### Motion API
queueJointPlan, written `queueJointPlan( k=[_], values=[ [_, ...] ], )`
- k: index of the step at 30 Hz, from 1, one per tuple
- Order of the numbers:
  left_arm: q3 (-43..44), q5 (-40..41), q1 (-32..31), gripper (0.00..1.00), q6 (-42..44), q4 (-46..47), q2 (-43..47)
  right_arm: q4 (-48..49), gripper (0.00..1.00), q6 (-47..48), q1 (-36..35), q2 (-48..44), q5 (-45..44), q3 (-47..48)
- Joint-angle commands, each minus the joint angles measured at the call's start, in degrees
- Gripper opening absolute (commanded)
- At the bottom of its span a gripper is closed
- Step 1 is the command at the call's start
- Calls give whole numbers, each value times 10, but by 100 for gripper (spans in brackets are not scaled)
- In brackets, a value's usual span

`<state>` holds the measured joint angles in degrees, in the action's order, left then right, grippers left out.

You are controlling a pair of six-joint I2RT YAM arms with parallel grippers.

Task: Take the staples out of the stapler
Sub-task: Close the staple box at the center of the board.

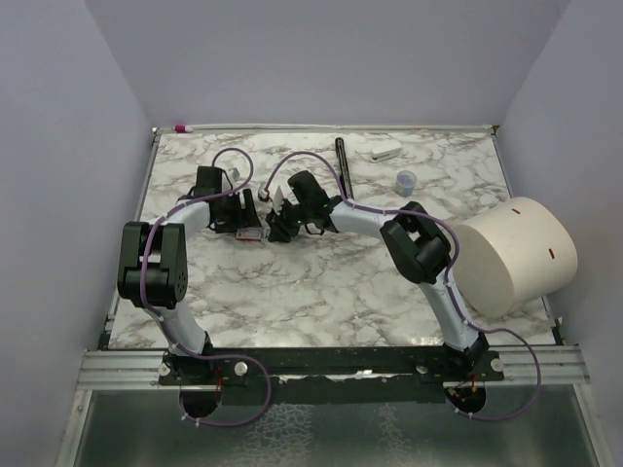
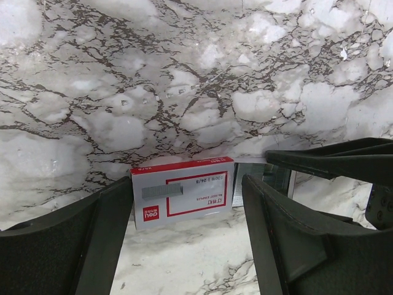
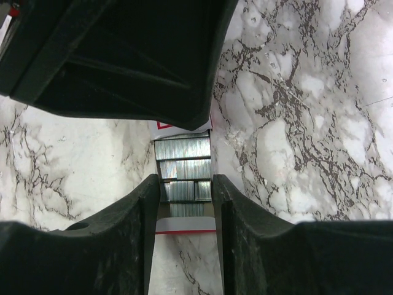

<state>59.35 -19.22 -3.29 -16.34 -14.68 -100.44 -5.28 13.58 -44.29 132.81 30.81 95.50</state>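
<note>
The stapler [image 2: 184, 193] looks like a small red-and-white box printed with a staple strip, lying on the marble; in the top view it is a red speck [image 1: 250, 234]. A tray slid out of its right end holds silvery strips of staples [image 3: 182, 150]. My left gripper [image 2: 187, 184] is open and straddles the box lengthwise, its left finger [image 2: 116, 209] against the box end, with a gap at the right finger. My right gripper [image 3: 184, 184] is shut on the tray's sides near its outer end. Both grippers meet left of the table's middle, the left one [image 1: 248, 209] beside the right one [image 1: 280, 226].
A long black bar [image 1: 342, 161], a small white block [image 1: 385, 150] and a small clear cup [image 1: 406, 182] lie at the back. A large cream cylinder [image 1: 514, 255] sits at the right edge. White walls close in the table [image 1: 321, 302].
</note>
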Motion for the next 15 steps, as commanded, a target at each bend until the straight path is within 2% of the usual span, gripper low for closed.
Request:
queueJointPlan(
  k=[1,8,11,15],
  values=[
    [-15,-34,-9,74,-14,-18,2,5,40,-15,-7,29,-22,-13],
    [-8,-6,-9,77,-1,-24,19,17,59,-34,-7,-32,-35,-46],
    [-6,-6,-9,79,0,-24,23,8,63,-49,-7,-69,-41,-53],
    [-6,2,-8,81,3,-24,29,29,71,-109,-7,-137,-83,-108]
  ],
)
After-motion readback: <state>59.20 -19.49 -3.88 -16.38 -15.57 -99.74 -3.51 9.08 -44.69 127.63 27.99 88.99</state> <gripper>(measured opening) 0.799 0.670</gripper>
